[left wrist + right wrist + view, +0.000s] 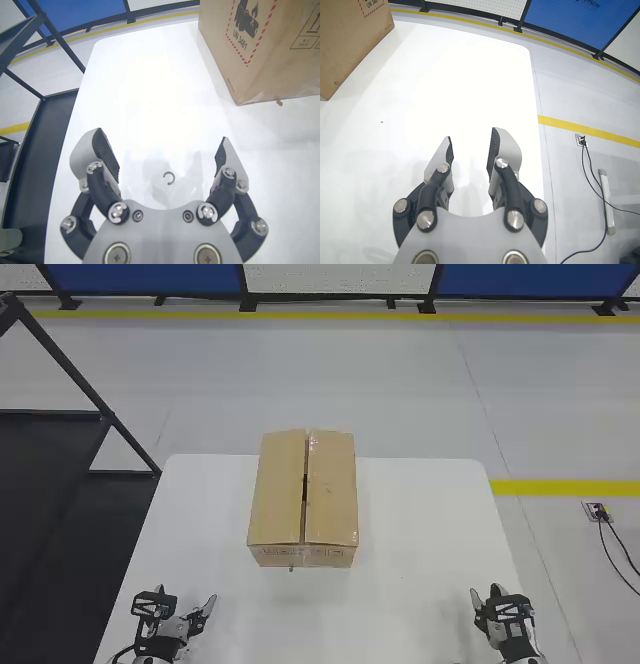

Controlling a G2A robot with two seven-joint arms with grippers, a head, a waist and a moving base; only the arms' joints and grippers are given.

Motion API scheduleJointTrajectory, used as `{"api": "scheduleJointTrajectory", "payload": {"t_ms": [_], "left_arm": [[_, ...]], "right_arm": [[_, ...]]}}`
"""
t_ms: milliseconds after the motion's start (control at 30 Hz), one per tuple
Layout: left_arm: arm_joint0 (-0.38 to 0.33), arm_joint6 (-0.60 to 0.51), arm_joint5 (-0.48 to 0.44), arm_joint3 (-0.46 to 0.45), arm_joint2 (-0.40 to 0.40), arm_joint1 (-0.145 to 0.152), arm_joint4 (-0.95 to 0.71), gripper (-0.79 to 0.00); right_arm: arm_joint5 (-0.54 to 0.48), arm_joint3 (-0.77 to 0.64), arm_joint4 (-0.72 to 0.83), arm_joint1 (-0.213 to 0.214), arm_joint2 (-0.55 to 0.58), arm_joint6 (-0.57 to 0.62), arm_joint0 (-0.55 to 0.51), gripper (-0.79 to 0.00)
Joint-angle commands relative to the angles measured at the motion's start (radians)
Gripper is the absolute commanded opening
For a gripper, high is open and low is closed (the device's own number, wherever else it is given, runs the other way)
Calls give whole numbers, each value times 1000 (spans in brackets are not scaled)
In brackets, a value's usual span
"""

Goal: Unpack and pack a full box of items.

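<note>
Box (304, 499), brown cardboard, flaps closed

Right gripper (471, 133) (2 fingers (493, 150) parted) hovers over table (457, 75), box (350, 37) well apart.

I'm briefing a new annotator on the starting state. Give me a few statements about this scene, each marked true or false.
1. The cardboard box has its top flaps shut. True.
2. The left gripper grips the box. False: its fingers are open, empty and apart from the box.
3. The right gripper is open with nothing in it. True.
4. The box stands on the floor. False: it stands on the white table.
5. A small C-shaped ring lies on the table near the left gripper. True.
</note>
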Motion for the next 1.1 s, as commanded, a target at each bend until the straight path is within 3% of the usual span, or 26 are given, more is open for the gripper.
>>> {"api": "scheduleJointTrajectory", "payload": {"t_ms": [0,100,133,233,500,733,1067], "left_arm": [[0,0,0,0,0,0,0,-1],[0,0,0,0,0,0,0,0],[0,0,0,0,0,0,0,0],[3,57,-71,11,-13,1,-41,0],[9,173,-134,25,-90,3,-97,0],[-33,183,-182,8,-138,7,-130,0],[-36,175,-192,6,-143,7,-134,0]], "right_arm": [[0,0,0,0,0,0,0,-447],[0,0,0,0,0,0,0,-447],[-8,-4,-1,0,-4,-2,0,0],[-17,-32,-33,-1,-21,3,1,0],[14,-145,-83,-9,-72,18,14,0],[54,-241,-71,-22,-146,87,67,0],[54,-244,-74,-23,-150,93,69,0]]}}
